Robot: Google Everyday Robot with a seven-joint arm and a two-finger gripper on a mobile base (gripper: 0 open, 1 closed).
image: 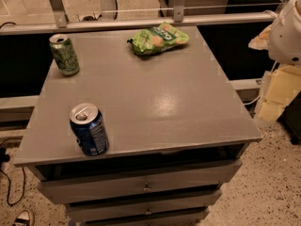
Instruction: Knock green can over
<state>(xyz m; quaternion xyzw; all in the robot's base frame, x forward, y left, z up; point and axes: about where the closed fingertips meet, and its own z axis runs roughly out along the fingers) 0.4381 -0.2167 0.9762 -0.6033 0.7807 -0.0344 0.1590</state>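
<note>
The green can point(64, 54) stands upright, long axis vertical, at the far left corner of the grey counter point(155, 102), well apart from the blue can point(89, 129) near left and the snack bag point(157, 39). The robot's hand is at the right edge of the frame, fully open. A white robot part point(288, 29) shows far right, so the can likely lies leftward of it.
</note>
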